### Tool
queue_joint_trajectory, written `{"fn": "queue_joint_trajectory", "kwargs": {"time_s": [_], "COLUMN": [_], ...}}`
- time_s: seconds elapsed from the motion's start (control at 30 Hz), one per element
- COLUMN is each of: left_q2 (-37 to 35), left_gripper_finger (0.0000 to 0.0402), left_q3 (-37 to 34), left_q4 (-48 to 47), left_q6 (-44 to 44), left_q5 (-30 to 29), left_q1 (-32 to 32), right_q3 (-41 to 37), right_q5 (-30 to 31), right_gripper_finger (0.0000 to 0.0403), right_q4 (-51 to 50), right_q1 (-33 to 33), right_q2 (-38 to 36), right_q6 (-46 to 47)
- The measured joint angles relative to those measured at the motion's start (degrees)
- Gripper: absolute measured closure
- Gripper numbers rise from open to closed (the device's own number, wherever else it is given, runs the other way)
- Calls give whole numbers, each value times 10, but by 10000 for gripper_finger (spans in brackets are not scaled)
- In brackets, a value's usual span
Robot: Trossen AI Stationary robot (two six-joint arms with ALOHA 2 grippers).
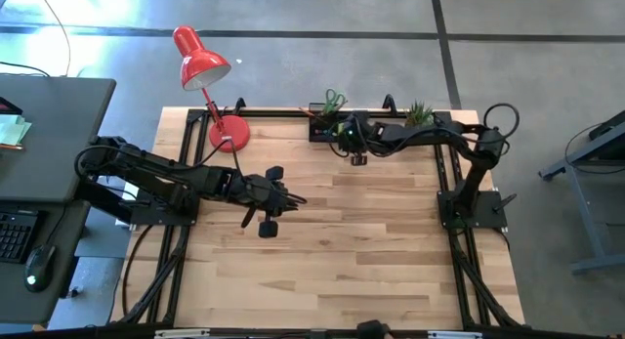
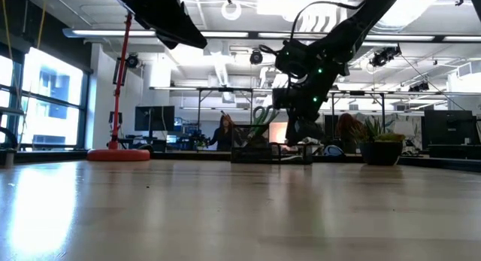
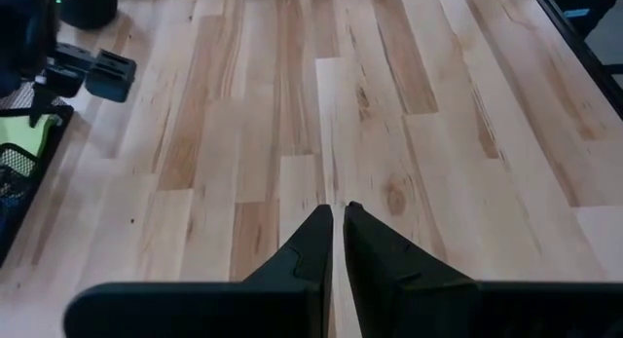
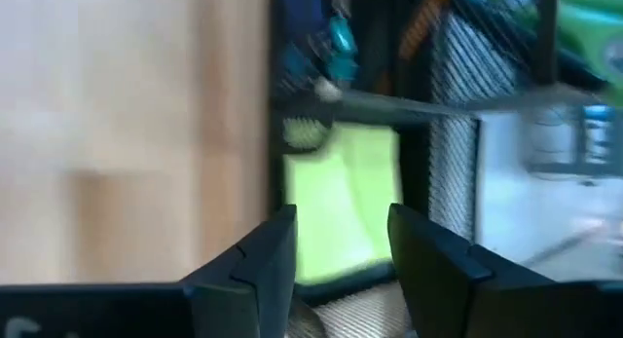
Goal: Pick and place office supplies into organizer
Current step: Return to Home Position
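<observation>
Wooden tabletop with no loose supplies visible anywhere on its boards. Nearest, left gripper pinched shut on nothing, hanging over bare planks, organizer well off to one side of it. Farther on, right gripper partly open and empty, lime-green sticky-note pad flat in a mesh compartment of that organizer, directly beneath the fingertips. Beyond those, green-handled scissors upright in a rear compartment. Judged practically finished: sorting apparently done, only pulling both arms clear remaining
</observation>
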Motion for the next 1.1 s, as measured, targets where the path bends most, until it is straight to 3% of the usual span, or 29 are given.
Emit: {"fn": "queue_joint_trajectory", "kwargs": {"time_s": [0.27,0.4,0.6,1.1], "left_q2": [0,0,0,0], "left_gripper_finger": [383,383,383,383], "left_q3": [0,0,0,0], "left_q4": [0,0,2,9], "left_q6": [0,0,0,9], "left_q5": [0,0,-1,-2], "left_q1": [0,0,0,0], "right_q3": [0,0,0,35], "right_q5": [-51,-116,-180,-131], "right_gripper_finger": [272,287,306,348], "right_q4": [-41,-45,13,43], "right_q1": [18,17,16,-10], "right_q2": [-1,-1,1,96], "right_q6": [99,161,166,129]}}
